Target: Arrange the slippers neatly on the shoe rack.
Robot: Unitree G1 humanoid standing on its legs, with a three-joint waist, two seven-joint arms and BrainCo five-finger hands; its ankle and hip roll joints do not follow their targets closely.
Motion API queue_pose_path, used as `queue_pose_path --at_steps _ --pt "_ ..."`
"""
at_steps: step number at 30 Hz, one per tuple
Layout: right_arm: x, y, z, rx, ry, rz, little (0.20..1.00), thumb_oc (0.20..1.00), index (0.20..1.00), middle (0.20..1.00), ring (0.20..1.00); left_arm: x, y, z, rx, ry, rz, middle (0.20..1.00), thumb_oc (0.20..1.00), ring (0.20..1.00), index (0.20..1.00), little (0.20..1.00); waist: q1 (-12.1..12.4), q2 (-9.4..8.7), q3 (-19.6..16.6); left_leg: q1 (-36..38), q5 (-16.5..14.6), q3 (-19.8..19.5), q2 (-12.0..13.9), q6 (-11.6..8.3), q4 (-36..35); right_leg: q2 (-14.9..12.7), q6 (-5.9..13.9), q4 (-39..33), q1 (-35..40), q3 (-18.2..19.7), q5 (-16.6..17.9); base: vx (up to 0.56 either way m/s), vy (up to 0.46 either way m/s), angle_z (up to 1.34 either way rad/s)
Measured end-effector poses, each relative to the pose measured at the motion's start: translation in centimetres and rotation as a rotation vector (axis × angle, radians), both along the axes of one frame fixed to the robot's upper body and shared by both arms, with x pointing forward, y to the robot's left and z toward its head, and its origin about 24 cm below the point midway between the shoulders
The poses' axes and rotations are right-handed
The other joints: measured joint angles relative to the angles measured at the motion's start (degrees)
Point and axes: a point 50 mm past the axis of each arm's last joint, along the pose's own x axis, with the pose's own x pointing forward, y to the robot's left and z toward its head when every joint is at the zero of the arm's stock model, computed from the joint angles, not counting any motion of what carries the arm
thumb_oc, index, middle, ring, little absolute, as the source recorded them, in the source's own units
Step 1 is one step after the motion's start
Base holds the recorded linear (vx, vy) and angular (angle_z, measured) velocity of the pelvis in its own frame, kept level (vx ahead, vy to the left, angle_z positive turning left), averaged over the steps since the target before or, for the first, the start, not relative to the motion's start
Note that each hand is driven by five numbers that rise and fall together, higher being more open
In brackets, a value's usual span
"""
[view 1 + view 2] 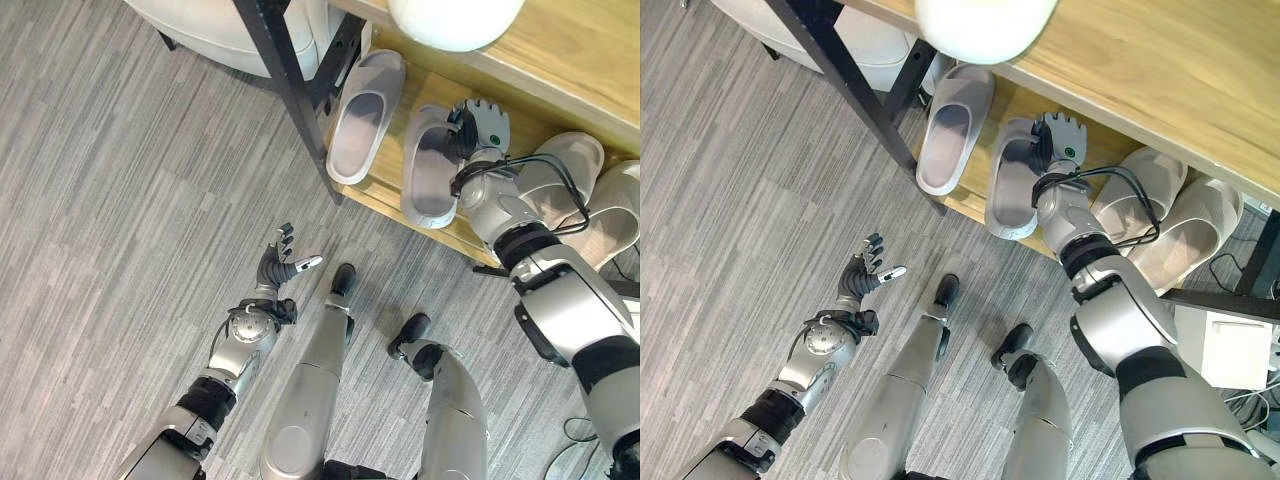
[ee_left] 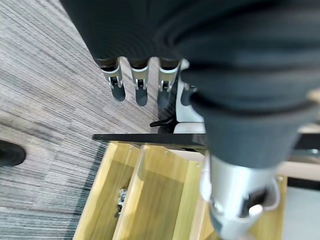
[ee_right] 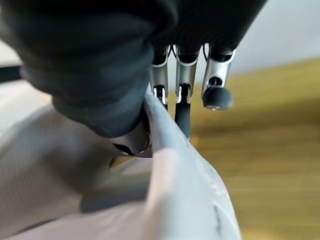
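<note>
While on rack (image 1: 392,196) | slipper (image 1: 428,170) rim between right-hand fingers (image 3: 184,107), thumb

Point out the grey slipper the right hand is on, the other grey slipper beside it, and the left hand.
held grey slipper (image 1: 428,170), left eye view, insole.
other grey slipper (image 1: 358,120), left eye view, strap.
left hand (image 1: 272,268), left eye view, palm.

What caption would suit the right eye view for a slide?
Right hand grips a grey slipper on the wooden shoe rack; left hand open above the floor.

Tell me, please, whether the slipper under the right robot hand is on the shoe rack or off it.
On it, overhanging: the slipper lies on the shoe rack, heel past the edge, right robot hand pinching its side.
</note>
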Motion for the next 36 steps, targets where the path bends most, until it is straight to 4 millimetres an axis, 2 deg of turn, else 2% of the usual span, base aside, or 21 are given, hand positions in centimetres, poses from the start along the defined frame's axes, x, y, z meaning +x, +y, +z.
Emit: queue_pose_path --at_steps 1,2,6,11,13,17,19,20,23,24,25,27,30,32,36 --pt "0.1 -0.2 0.1 -0.001 0.006 -0.016 0.2 0.2 0.2 0.2 0.2 0.0 0.0 0.0 -0.001 -0.001 -0.002 1.0 1.0 1.0 1.0 1.0 0.21 0.0 0.0 -0.08 -0.21 -0.36 -0.12 -0.32 0.0 -0.02 0.02 0.05 0.01 -0.15 -0.05 0.03 0.009 0.07" --pt "0.2 -0.6 0.3 0.01 0.015 -0.041 1.0 1.0 1.0 1.0 1.0 -0.1 -0.1 0.2 -0.006 -0.006 -0.004 1.0 1.0 1.0 1.0 1.0 0.54 0.0 0.0 -0.14 -0.24 -0.54 -0.19 -0.34 -0.01 -0.1 0.02 0.13 0.02 -0.33 -0.12 0.03 0.017 0.08" --pt "0.5 -1.1 0.6 0.079 0.062 -0.102 1.0 1.0 1.0 1.0 1.0 0.0 0.0 0.2 -0.038 0.002 0.0 1.0 1.0 1.0 1.0 1.0 1.4 0.03 -0.02 0.1 -0.42 -0.73 -1.04 0.0 0.23 -1.18 0.09 1.68 -0.03 -0.41 -0.9 0.03 0.026 0.11" --pt "0.6 -1.1 0.7 0.043 0.083 -0.101 1.0 1.0 1.0 1.0 1.0 0.0 0.3 0.2 -0.022 0.006 0.003 1.0 1.0 1.0 1.0 1.0 1.48 0.09 -0.05 0.06 -0.35 -0.66 -1.65 0.17 2.04 -1.91 0.18 3.15 0.23 -0.3 -1.56 0.0 0.003 0.02" --pt "0.5 -1.6 0.8 0.051 0.082 -0.121 1.0 1.0 1.0 1.0 1.0 0.0 0.6 0.2 -0.014 0.01 0.004 1.0 1.0 1.0 1.0 1.0 1.66 0.21 -0.12 0.49 -0.68 -0.85 -1.95 -0.14 1.94 -2.23 0.25 3.69 0.51 -0.31 -1.85 0.01 0.007 0.06" --pt "0.5 -2.0 0.8 0.157 0.077 -0.127 1.0 1.0 1.0 1.0 1.0 -0.7 0.8 -0.8 -0.008 0.049 0.003 1.0 1.0 1.0 1.0 1.0 1.81 0.6 -0.34 1.95 -0.75 -1.04 -2.1 -0.01 0.66 -2.5 0.21 3.58 1.41 -0.38 -2.61 0.01 0.009 0.03" --pt "0.5 -0.7 0.4 0.295 0.051 -0.061 1.0 1.0 1.0 1.0 1.0 -0.9 1.1 -1.3 -0.007 0.068 0.018 1.0 1.0 1.0 1.0 1.0 0.5 0.68 -0.4 2.5 -0.74 -1.06 -1.68 -0.02 0.17 -2.06 -0.09 2.45 2.17 -0.35 -2.94 0.03 0.045 -0.03" --pt "0.3 0.3 0.0 0.442 0.022 -0.004 1.0 1.0 1.0 1.0 1.0 -1.1 1.1 -1.6 -0.006 0.084 0.026 1.0 1.0 1.0 1.0 1.0 0.06 0.71 -0.42 3.01 -0.74 -1.01 -1.49 -0.02 -0.34 -1.64 0.03 1.65 2.67 -0.17 -2.68 0.02 0.04 -0.09" --pt "-0.4 3.2 -2.9 0.71 0.016 0.122 1.0 1.0 1.0 1.0 1.0 -1.1 0.8 -1.7 -0.012 0.092 0.037 1.0 1.0 1.0 1.0 1.0 -0.9 0.73 -0.79 3.93 -0.52 -0.29 -0.86 0.2 -1.05 -0.77 -0.32 -0.17 3.27 0.7 -1.31 0.02 0.032 -0.19" --pt "-0.7 3.7 -3.7 0.83 0.02 0.148 1.0 1.0 1.0 1.0 1.0 -1.1 0.8 -1.7 -0.013 0.092 0.045 1.0 1.0 1.0 1.0 1.0 -1.12 0.62 -0.88 4.06 -0.22 -0.16 -0.8 0.13 -1.31 -0.67 0.56 -0.5 3.33 0.86 -0.72 0.0 -0.006 -0.09" --pt "-0.9 4.1 -4.5 0.891 0.031 0.166 1.0 1.0 1.0 1.0 1.0 -0.9 0.7 -1.4 -0.012 0.084 0.042 1.0 1.0 1.0 1.0 1.0 -1.64 0.65 -0.91 4.16 -0.06 0.02 -0.79 0.2 -1.38 -0.47 0.63 -0.67 3.33 0.89 -0.61 0.0 -0.017 -0.04" --pt "-1.1 3.9 -5.7 1.028 0.048 0.186 1.0 1.0 1.0 1.0 1.0 -0.8 0.6 -1.3 -0.011 0.079 0.039 1.0 1.0 1.0 1.0 1.0 -1.95 0.58 -0.94 4.37 0.13 0.54 -0.41 0.13 -1.91 0.06 0.68 -1.35 3.62 0.9 -0.32 0.01 -0.017 -0.04" --pt "-1.0 3.0 -8.3 1.187 0.157 0.136 1.0 1.0 1.0 1.0 1.0 -0.9 0.7 -1.6 -0.007 0.095 0.044 1.0 1.0 1.0 1.0 1.0 -1.74 0.58 -0.93 5.19 0.1 0.31 -0.26 0.1 -2.02 0.22 0.56 -1.59 4.56 0.62 -0.43 0.0 0.0 0.0" --pt "-0.8 2.9 -8.3 1.262 0.151 0.137 1.0 1.0 1.0 1.0 1.0 -0.8 0.7 -1.7 -0.006 0.098 0.043 1.0 1.0 1.0 1.0 1.0 -1.77 0.58 -0.94 5.22 0.09 0.37 -0.12 0.07 -1.9 0.23 0.46 -1.59 4.56 0.67 -0.48 0.02 -0.008 0.0" --pt "-0.5 4.2 -7.4 1.416 0.162 0.19 1.0 1.0 1.0 1.0 1.0 -0.9 0.7 -1.8 -0.001 0.112 0.04 1.0 1.0 1.0 1.0 1.0 -1.15 0.59 -0.94 5.33 -0.39 -0.3 0.0 -0.34 -2.89 0.24 0.04 -1.57 4.56 0.38 -0.82 0.03 -0.045 0.03"
